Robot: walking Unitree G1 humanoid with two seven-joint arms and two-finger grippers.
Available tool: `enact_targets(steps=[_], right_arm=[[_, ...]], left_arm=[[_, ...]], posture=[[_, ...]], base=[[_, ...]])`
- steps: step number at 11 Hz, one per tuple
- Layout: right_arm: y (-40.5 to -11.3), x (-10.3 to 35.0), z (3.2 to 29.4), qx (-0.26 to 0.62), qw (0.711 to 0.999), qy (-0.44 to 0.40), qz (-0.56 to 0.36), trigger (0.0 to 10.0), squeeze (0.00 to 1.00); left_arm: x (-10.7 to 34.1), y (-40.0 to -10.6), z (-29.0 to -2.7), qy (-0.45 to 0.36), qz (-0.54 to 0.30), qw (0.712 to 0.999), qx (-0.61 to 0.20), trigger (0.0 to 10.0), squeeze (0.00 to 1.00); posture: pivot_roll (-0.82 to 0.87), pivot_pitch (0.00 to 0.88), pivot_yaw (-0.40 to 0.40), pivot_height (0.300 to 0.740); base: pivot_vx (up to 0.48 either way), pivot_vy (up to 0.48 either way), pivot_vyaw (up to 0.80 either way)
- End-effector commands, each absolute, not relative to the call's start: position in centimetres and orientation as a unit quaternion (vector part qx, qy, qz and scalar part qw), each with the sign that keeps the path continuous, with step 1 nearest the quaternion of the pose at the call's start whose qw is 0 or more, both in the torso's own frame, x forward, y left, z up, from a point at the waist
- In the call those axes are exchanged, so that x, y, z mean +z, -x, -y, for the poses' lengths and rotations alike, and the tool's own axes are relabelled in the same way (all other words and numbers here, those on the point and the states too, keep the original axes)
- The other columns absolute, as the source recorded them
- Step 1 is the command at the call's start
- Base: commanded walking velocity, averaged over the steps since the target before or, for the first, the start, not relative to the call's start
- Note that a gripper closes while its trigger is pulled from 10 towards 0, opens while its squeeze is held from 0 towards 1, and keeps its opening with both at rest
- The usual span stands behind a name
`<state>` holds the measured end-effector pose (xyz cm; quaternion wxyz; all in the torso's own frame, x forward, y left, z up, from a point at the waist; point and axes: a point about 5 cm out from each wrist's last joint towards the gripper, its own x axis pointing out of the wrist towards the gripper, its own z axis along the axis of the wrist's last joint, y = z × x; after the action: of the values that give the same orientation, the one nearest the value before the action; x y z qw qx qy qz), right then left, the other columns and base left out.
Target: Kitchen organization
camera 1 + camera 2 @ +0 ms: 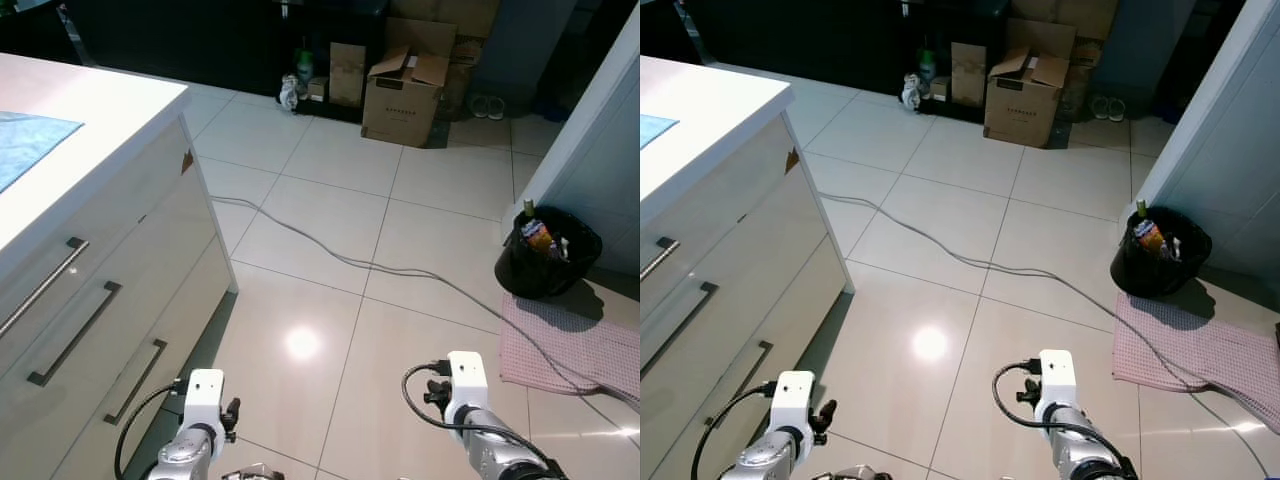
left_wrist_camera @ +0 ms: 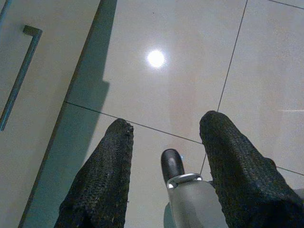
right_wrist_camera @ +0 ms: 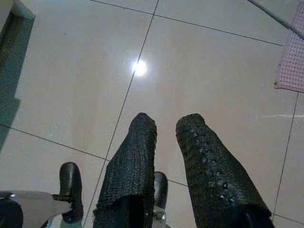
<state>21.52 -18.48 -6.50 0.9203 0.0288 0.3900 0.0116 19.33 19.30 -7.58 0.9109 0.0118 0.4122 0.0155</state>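
I stand on a tiled kitchen floor beside a white island counter (image 1: 90, 110) with drawers (image 1: 75, 335) on my left. Both arms hang low over the floor. My left gripper (image 2: 164, 130) is open, its two black fingers wide apart with nothing between them. My right gripper (image 3: 165, 124) is also open by a narrower gap and holds nothing. The silver left wrist (image 1: 203, 400) and right wrist (image 1: 466, 385) show at the bottom of the head views.
A grey cable (image 1: 380, 268) snakes across the floor. A black bin (image 1: 546, 250) with a bottle and trash stands by the white wall at right, with a pink mat (image 1: 580, 345) before it. Cardboard boxes (image 1: 405, 90) sit at the back.
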Motion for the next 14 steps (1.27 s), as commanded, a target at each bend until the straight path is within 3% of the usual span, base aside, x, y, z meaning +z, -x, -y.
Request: enact_targets(steps=[1, 5, 14], right_arm=[[-21.22, -6.71, 18.37, 0.013, 0.917, -0.041, -0.397, 10.0, 0.0], [-21.13, -6.74, 18.5, 0.012, 0.917, -0.03, -0.397, 10.0, 0.0], [-20.84, -6.95, 18.06, 0.011, 0.916, -0.045, -0.399, 10.0, 0.0]], left_arm=[[-7.63, -19.2, -19.49, -0.014, -0.415, 0.91, 0.016, 10.0, 0.0], [-7.59, -19.2, -19.62, -0.012, -0.411, 0.911, 0.018, 10.0, 0.0], [-7.78, -18.71, -19.98, -0.018, -0.419, 0.908, 0.015, 10.0, 0.0]], posture=[[0.03, 0.025, 0.021, 0.74], [0.03, 0.028, 0.028, 0.74], [0.03, 0.038, 0.043, 0.74]], base=[[0.0, 0.0, 0.0], [0.0, 0.0, 0.0], [0.0, 0.0, 0.8]])
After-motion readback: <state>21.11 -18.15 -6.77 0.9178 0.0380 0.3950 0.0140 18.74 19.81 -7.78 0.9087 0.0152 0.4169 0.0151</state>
